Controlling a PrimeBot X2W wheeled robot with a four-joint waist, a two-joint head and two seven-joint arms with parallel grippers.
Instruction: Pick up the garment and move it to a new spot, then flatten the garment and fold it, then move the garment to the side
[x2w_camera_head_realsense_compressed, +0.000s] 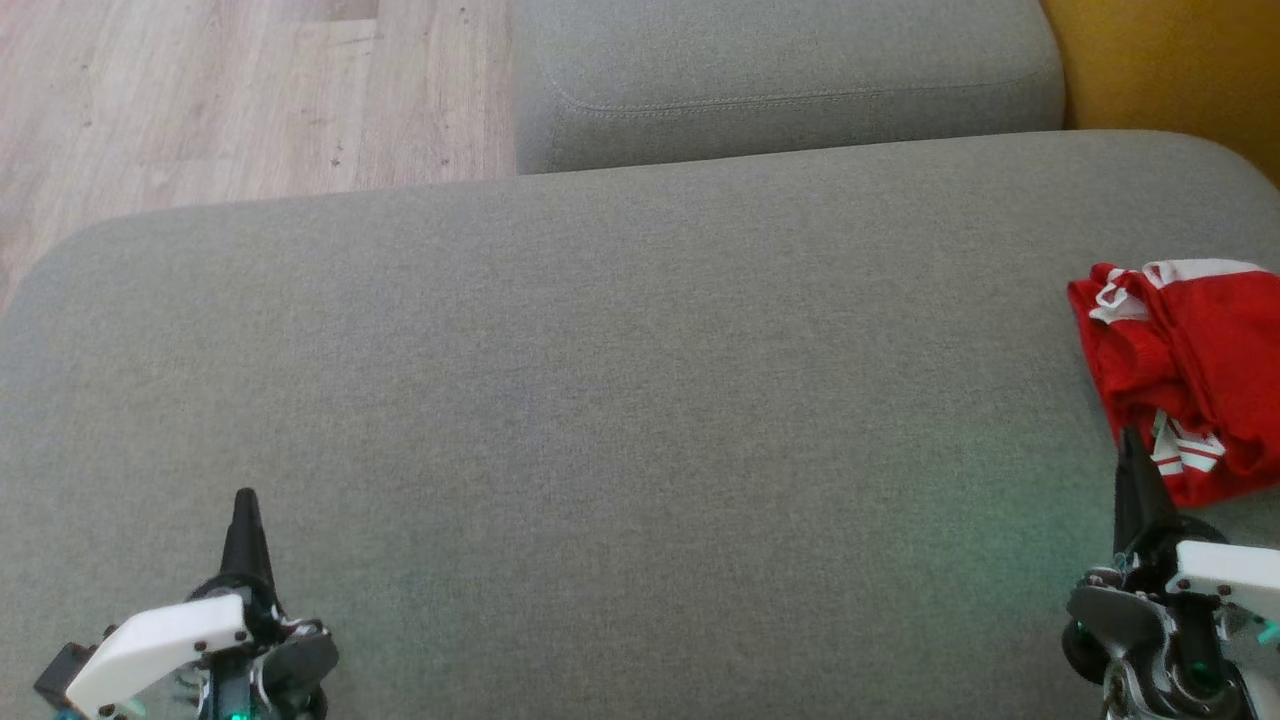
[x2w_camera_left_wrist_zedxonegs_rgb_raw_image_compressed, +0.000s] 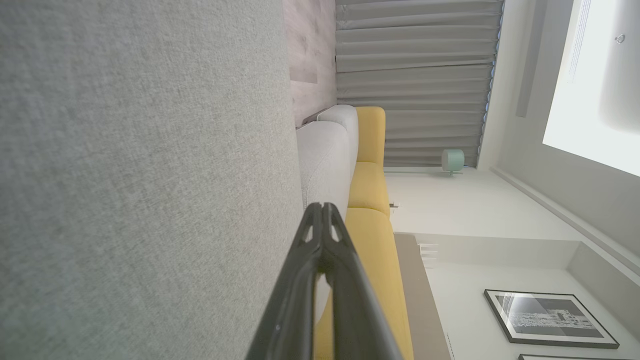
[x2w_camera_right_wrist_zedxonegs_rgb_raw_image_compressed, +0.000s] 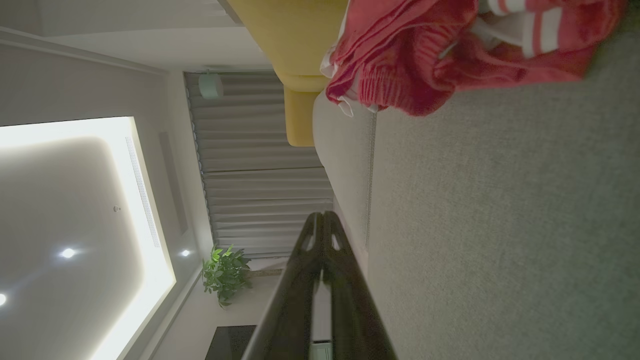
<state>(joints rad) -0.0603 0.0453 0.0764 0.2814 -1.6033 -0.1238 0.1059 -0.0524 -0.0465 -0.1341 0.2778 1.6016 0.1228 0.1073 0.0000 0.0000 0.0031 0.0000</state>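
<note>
The red garment lies in a lumpy heap on the grey couch. It is at the right edge of the head view, and the frame cuts part of it off. In the right wrist view it shows along the top, with crumpled folds and white stripes. It is not spread out flat.

The left claw is at the lower left, closed tight with nothing in it. The right claw is at the lower right, closed too and holding nothing. Its tip is right at the near edge of the garment. I cannot tell if it touches.

I think this fits two stages. The heap may be waiting to be picked up. Or it may be a loose fold that someone has put off to the side.
</note>
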